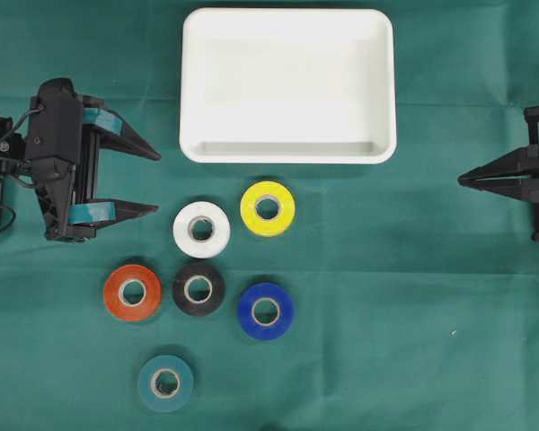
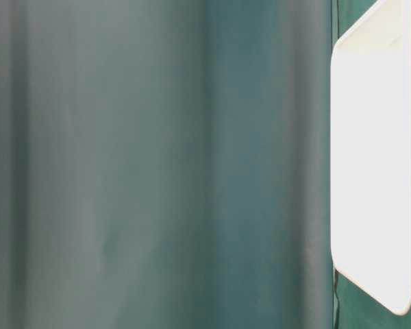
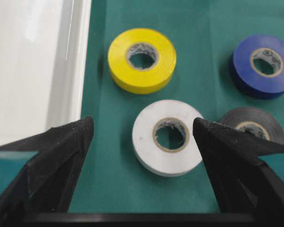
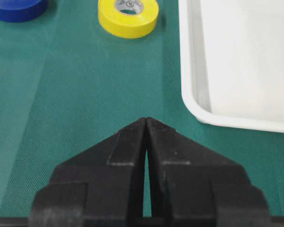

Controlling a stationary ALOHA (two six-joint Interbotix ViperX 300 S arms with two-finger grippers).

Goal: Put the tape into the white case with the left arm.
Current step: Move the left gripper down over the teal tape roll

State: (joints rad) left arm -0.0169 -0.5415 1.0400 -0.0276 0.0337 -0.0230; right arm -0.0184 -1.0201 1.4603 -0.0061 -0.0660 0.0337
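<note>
Green cloth (image 1: pixel 431 341) covers the table. The white case (image 1: pixel 287 148) sits at the far middle. The left gripper (image 1: pixel 157 182) gapes wide, holding nothing, left of the white tape roll (image 1: pixel 202 230). The right gripper (image 1: pixel 462 180) is pinched closed. Six rolls lie near the case, none inside.

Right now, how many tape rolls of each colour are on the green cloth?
White tape: 1
Yellow tape: 1
Orange tape: 1
Black tape: 1
Blue tape: 1
Teal tape: 1
Total: 6 rolls
</note>
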